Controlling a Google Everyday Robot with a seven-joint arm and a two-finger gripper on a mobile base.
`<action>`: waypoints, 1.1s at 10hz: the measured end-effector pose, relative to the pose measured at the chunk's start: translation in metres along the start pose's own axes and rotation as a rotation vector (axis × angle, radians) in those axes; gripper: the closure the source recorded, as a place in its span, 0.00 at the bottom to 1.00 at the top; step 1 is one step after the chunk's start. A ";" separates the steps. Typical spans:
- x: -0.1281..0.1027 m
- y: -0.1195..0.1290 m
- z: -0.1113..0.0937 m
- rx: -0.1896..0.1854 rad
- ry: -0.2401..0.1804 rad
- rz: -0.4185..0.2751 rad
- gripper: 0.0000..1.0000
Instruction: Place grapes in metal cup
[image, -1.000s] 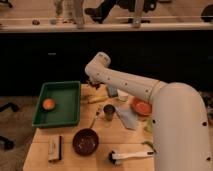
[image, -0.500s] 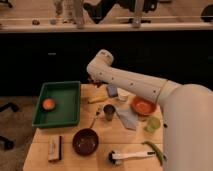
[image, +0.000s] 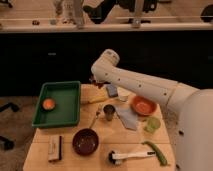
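The metal cup (image: 109, 111), small and silver-grey, stands upright near the middle of the wooden table (image: 102, 161). My white arm reaches in from the right. Its gripper (image: 95, 83) hangs over the table's back edge, behind and left of the cup, mostly hidden by the wrist. A small dark reddish lump (image: 92, 79) shows at the gripper's end; it looks like the grapes, above the table surface.
A green tray (image: 60, 114) with an orange fruit (image: 48, 104) lies at the left. A dark red bowl (image: 85, 141) sits in front of the cup. An orange bowl (image: 143, 106), translucent green cup (image: 152, 124), grey cloth (image: 127, 118), white-handled brush (image: 129, 156) and green vegetable (image: 158, 153) are at the right.
The arm's elbow has shifted right, and the gripper has moved with it. The things on the table have not moved.
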 end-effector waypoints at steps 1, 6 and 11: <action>0.000 0.003 -0.004 0.001 -0.016 0.008 1.00; 0.006 0.018 -0.027 0.013 -0.077 0.031 1.00; 0.013 0.036 -0.036 0.017 -0.081 0.051 1.00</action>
